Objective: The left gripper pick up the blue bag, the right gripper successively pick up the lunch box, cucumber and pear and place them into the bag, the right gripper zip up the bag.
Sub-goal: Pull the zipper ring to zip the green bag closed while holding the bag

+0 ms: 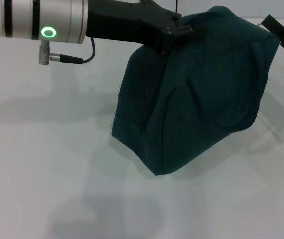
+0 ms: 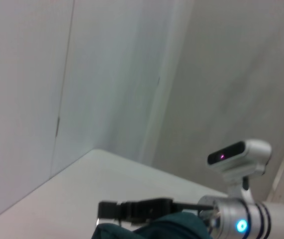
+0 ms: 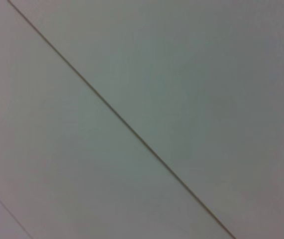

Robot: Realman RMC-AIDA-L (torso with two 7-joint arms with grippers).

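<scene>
The blue bag hangs bulging above the white table, its shadow on the table below it. My left gripper reaches in from the upper left and is shut on the bag's top edge. My right gripper is at the bag's upper right corner. It also shows in the left wrist view, right at the top of the bag's fabric. The lunch box, cucumber and pear are out of view. The zipper and handles are hidden.
The left arm's silver cuff with a green ring light crosses the upper left. The right wrist view shows only a pale wall with a dark seam. The right wrist camera is mounted on the right arm.
</scene>
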